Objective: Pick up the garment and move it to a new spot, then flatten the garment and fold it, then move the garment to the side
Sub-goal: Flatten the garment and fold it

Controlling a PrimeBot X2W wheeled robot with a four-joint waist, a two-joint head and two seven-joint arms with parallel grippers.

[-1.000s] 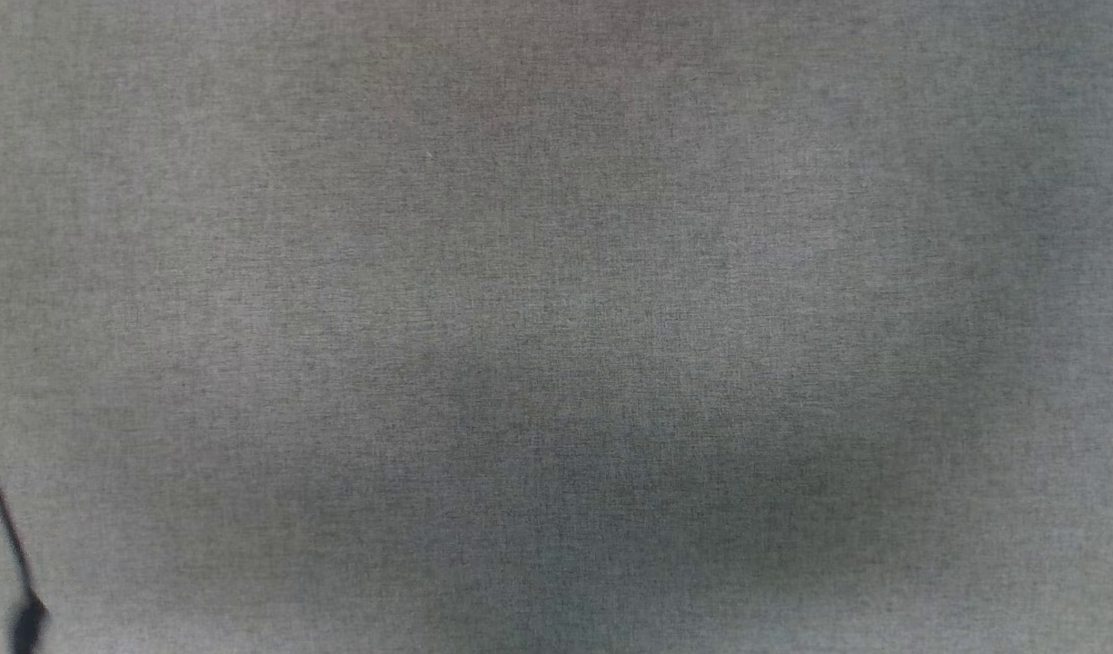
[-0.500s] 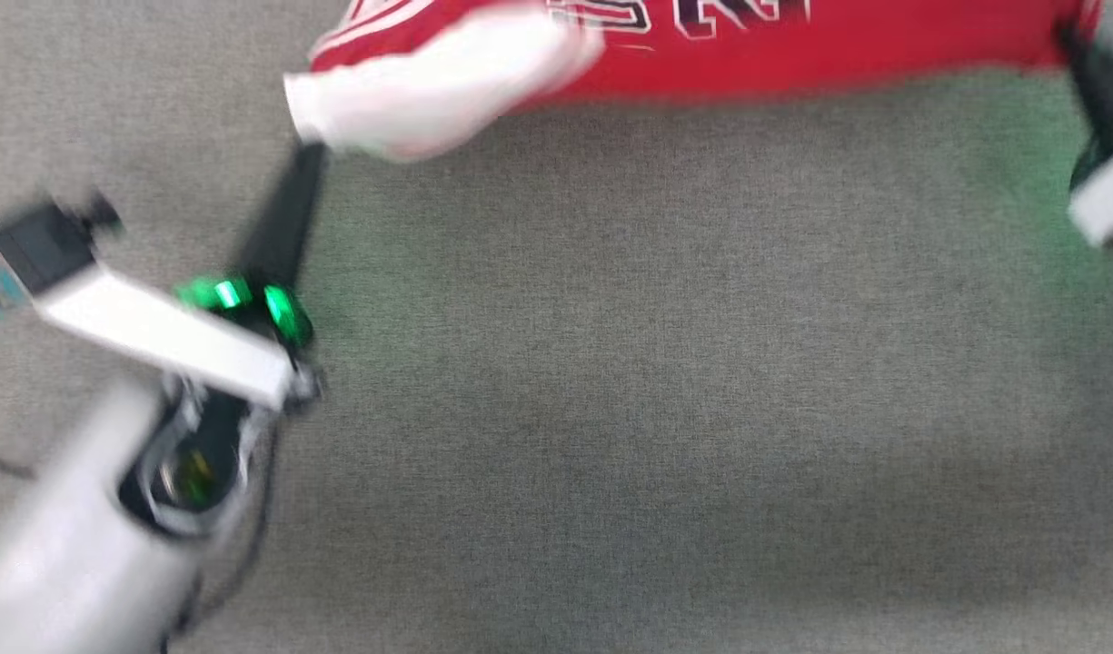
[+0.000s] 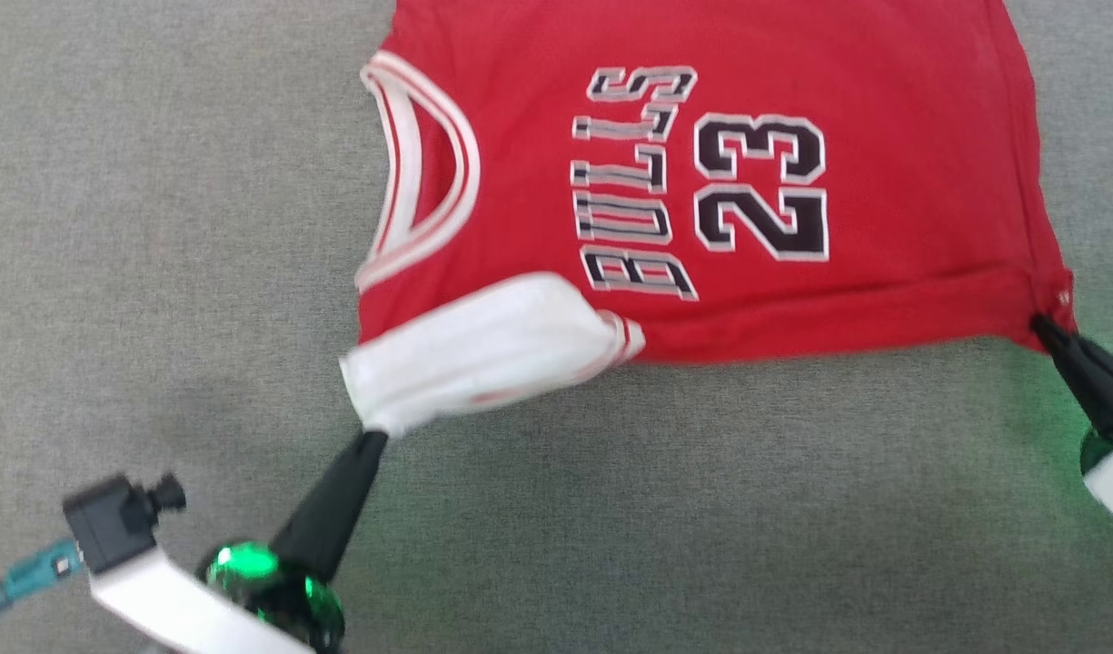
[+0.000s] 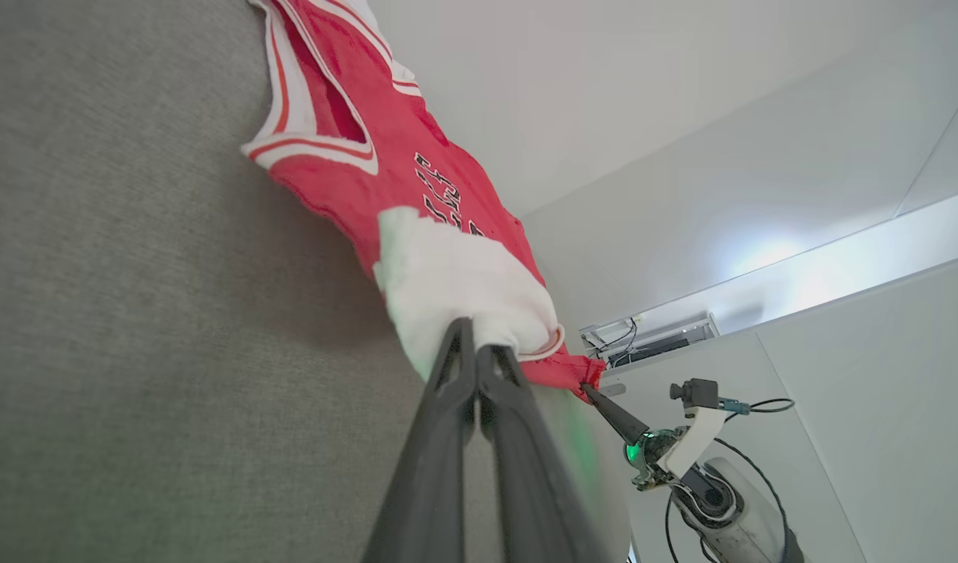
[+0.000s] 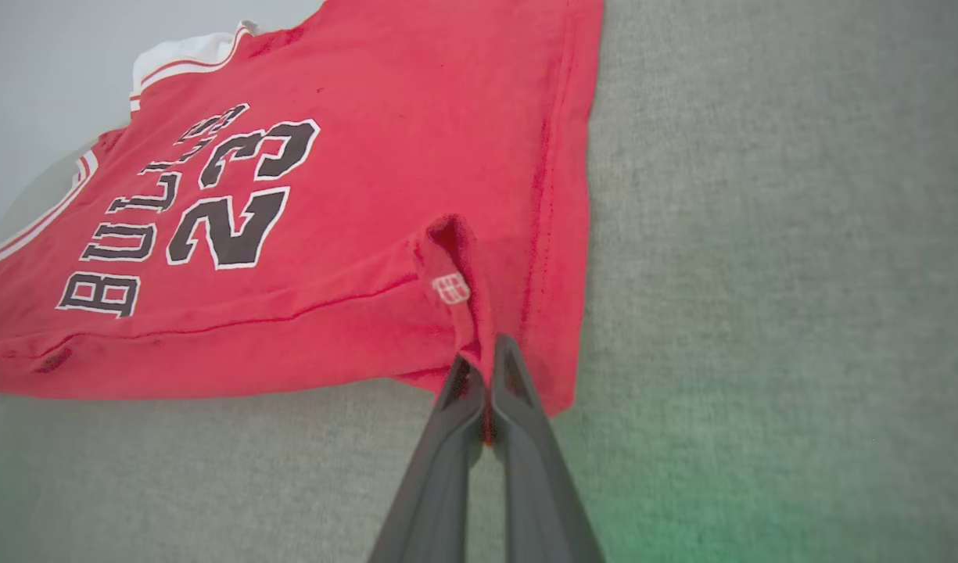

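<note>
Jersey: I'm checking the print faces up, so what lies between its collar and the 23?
The BULLS lettering on the jersey lies between the collar and the 23, plain in the head view.

Everything is being lit brightly and evenly, with a soft shadow being thrown under the shirt (image 3: 883, 109) onto the grey cloth (image 3: 611, 509). Green glow is being cast on that cloth near the right gripper (image 3: 1045, 325). The head view is being slightly blurred; wrist-view edges are being bent.
</note>
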